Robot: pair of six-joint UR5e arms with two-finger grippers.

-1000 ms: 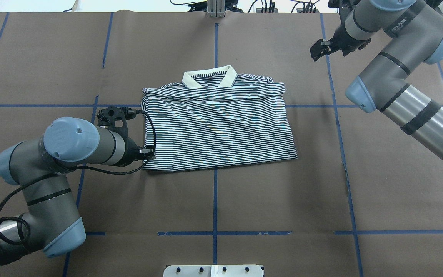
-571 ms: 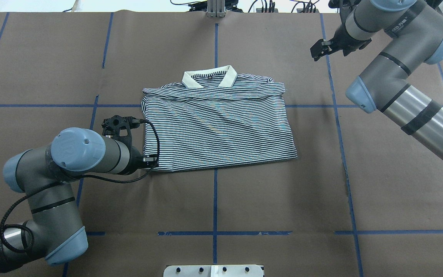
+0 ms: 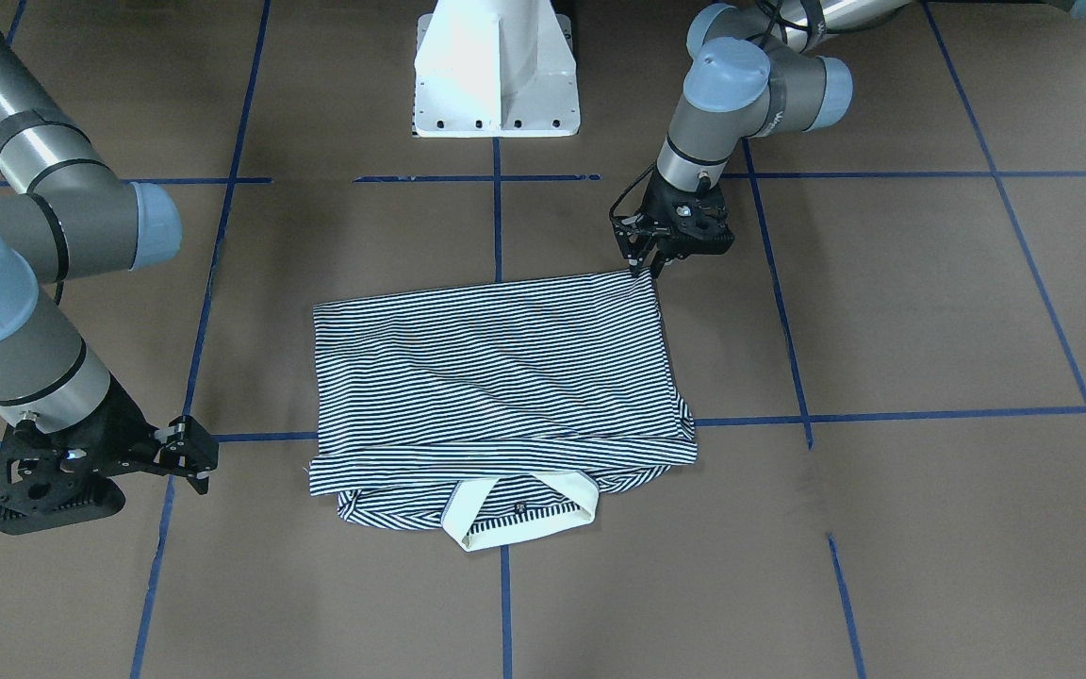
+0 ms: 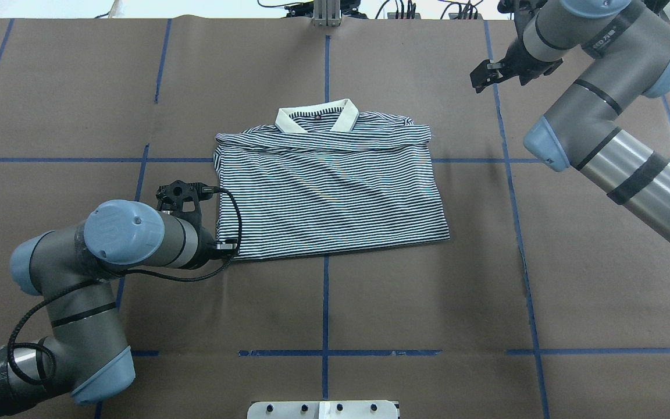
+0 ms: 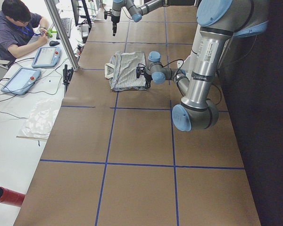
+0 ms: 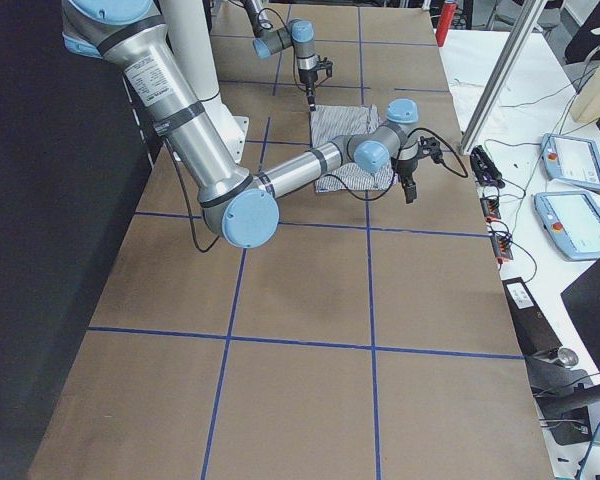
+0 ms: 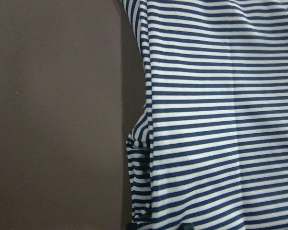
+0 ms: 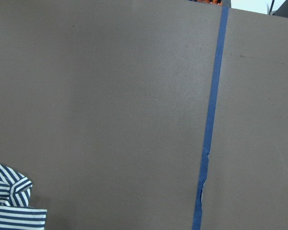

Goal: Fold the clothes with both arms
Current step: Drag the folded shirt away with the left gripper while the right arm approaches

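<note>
Blue tape lines (image 4: 325, 302) cross brown paper (image 4: 428, 291) around the shirt (image 4: 329, 198).

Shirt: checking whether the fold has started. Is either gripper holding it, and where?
Right gripper holds nothing. Left gripper sits at the shirt's hem corner; whether it grips cannot be told.
</note>
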